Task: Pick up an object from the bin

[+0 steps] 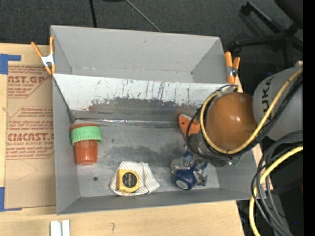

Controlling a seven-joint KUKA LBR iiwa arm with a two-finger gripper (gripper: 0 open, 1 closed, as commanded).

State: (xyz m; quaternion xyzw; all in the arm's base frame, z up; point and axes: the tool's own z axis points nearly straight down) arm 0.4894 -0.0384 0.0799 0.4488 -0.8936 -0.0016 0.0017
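Observation:
My gripper [196, 156] reaches down at the bin's right front, under the arm's brown dome. Directly below it, touching or nearly touching, lies a small dark blue thing with a round end and silvery parts [186, 179], close to the front wall. An orange piece [185, 124] pokes out from behind the dome, near the back slope. The dome hides whether anything sits in the gripper.
A yellow tape measure [128, 179] rests on a crumpled white cloth [147, 181] at the front middle. An orange jar with a green lid [85, 142] lies at the left. The arm and its cables crowd the right side.

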